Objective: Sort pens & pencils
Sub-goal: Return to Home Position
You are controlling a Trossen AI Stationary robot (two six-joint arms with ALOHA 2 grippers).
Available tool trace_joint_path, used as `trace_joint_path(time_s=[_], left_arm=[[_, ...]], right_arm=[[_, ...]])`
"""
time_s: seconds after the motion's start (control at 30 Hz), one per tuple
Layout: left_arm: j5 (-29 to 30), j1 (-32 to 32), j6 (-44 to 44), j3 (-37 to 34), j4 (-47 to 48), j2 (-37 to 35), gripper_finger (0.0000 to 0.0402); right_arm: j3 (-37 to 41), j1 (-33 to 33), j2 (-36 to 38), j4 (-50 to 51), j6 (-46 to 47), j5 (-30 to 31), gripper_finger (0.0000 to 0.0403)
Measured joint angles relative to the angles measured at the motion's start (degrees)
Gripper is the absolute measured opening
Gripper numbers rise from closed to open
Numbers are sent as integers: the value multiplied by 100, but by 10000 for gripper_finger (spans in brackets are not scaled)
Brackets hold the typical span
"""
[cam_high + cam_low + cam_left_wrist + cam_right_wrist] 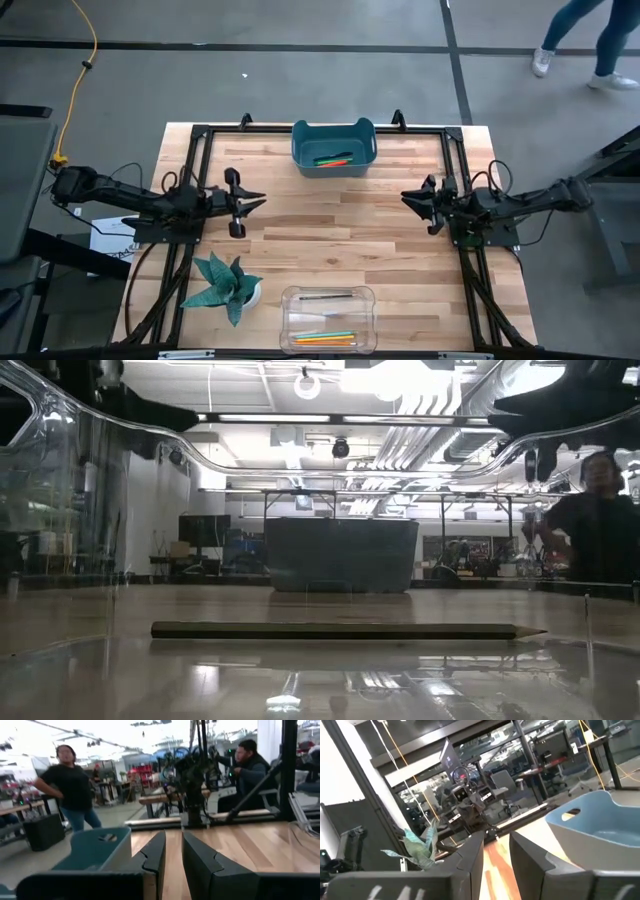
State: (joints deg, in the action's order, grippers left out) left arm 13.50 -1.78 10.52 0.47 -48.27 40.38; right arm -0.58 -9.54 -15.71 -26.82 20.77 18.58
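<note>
Left end effector (258, 201) hangs over the left-centre of the desk (330, 240) in the high view. It faces the right end effector (407, 197) at right-centre, and both are well apart from either bin.

Much is only partly visible. The pens (333, 159), one black, one green and one red, lie close together on the floor of the teal bin (310, 140) at upper centre. From above they are too small to tell whether they touch, and in the low view the bin's wall hides them altogether. The pencils (325, 337) lie in the transparent bin (328, 315) at lower centre. A bright orange, yellow and teal bunch sits towards the frame's bottom edge, and thin dark ones lie nearer the desk's middle; their count is hard to make out. The low view looks through that bin's clear wall and shows one dark pencil (340, 630) lying flat across the lower frame, tip to the right. An artificial plant (225, 285) stands just left of the transparent bin. A person (590, 40) at upper right is cut off at the legs.

In its wrist view the left end effector's fingers (152, 855) stand slightly spread with a narrow gap, holding and touching nothing. The right one's fingers (472, 852) are likewise a little apart and empty.
</note>
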Motion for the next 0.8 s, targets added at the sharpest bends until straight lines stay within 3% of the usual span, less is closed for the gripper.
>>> trace_joint_path(time_s=[0.23,0.5,0.8], left_arm=[[-111,-2,-193,4,303,-2,51],[-322,-2,-649,9,1474,0,51],[-1057,-4,-1097,9,2584,0,51]], right_arm=[[0,-228,9,-88,-286,66,85],[0,-426,7,643,-17,247,85],[0,-666,7,1494,477,248,85]])
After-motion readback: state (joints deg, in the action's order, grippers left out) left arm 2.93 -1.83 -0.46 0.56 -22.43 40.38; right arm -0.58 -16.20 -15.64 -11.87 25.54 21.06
